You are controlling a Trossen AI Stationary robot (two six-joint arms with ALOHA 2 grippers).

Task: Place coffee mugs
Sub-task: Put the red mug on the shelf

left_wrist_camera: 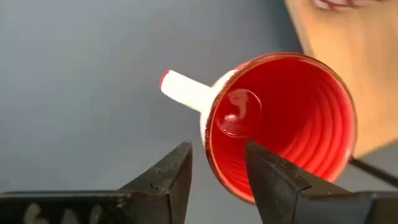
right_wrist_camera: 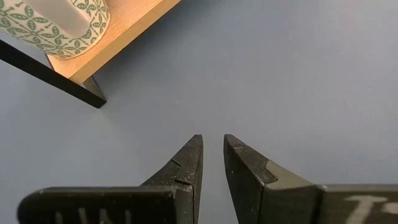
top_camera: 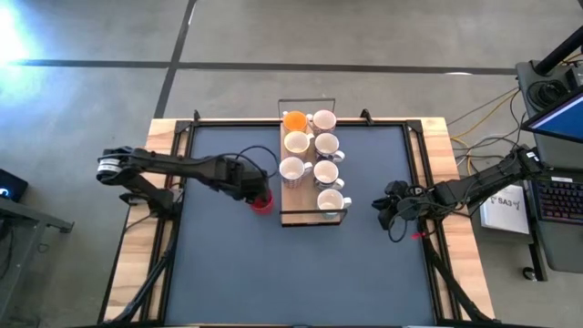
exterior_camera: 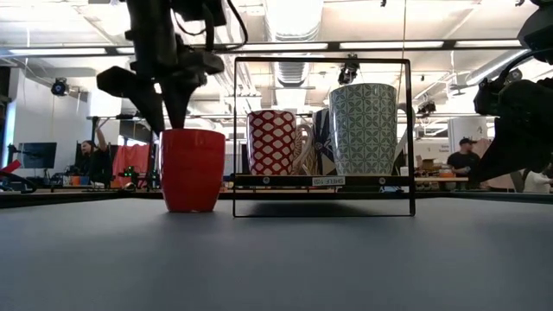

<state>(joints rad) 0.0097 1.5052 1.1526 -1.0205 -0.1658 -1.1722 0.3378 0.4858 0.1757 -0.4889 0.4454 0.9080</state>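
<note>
A red mug (top_camera: 262, 202) (exterior_camera: 192, 170) with a white handle (left_wrist_camera: 183, 90) stands upright on its base on the dark mat, just left of the wooden board's (top_camera: 303, 217) near end. My left gripper (left_wrist_camera: 217, 155) (exterior_camera: 173, 121) hangs open right above the mug's rim, pointing down. One finger is over the inside and one outside the wall, beside the handle, and I see a gap to the rim on each side. Several mugs stand on the board, an orange one (top_camera: 294, 120) at its far end. My right gripper (right_wrist_camera: 212, 146) (top_camera: 383, 208) waits right of the board, slightly open and empty.
A thin black frame (exterior_camera: 406, 130) rises around the board, which sits mid-table toward the far edge. Patterned mugs (exterior_camera: 367, 130) stand on the board's near end. Bare mat (top_camera: 301, 273) lies toward the near edge. Wooden table borders (top_camera: 137, 264) flank the mat.
</note>
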